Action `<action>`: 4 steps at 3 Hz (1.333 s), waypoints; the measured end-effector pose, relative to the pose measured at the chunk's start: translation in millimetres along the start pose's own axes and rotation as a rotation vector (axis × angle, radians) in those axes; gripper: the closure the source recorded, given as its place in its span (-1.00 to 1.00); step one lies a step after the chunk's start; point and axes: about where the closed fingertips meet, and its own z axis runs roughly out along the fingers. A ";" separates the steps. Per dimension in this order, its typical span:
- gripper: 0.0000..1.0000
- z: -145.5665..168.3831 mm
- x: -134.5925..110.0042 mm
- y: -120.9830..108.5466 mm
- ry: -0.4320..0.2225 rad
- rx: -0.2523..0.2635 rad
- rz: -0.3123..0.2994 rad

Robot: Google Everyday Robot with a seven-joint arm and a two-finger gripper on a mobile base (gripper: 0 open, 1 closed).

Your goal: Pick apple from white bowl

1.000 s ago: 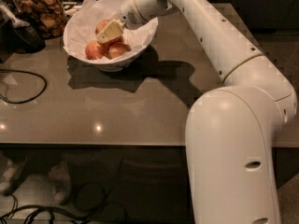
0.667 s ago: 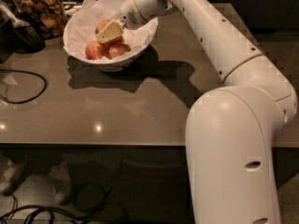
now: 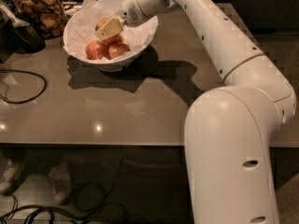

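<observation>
Grey-brown desk across the middle of the frame, glossy, with two small light spots toward its front edge. At upper left, resting on it, white bowl, lined with crinkled white paper. Inside the bowl, large reddish-pink apple at the top of the pile, above two smaller apples lying side by side toward the front. Down inside the bowl too, hand, its cream end laid against the right side of the large apple; wide, narrow or gripping: cannot tell. White arm slanting from the hand down to the bulky white body at lower right. Glass jar of brown snacks in the far upper left corner, just beside the bowl, with a dark object below it. Black cable looping on the desk at the left edge. More cables on the floor at lower left.
</observation>
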 end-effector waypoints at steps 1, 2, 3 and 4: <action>1.00 -21.1 -13.1 -0.2 -0.023 -0.003 0.037; 1.00 -43.0 -32.7 -0.6 -0.049 0.013 0.064; 1.00 -59.7 -54.6 5.6 -0.069 0.010 0.068; 1.00 -71.6 -74.1 16.1 -0.093 -0.014 0.058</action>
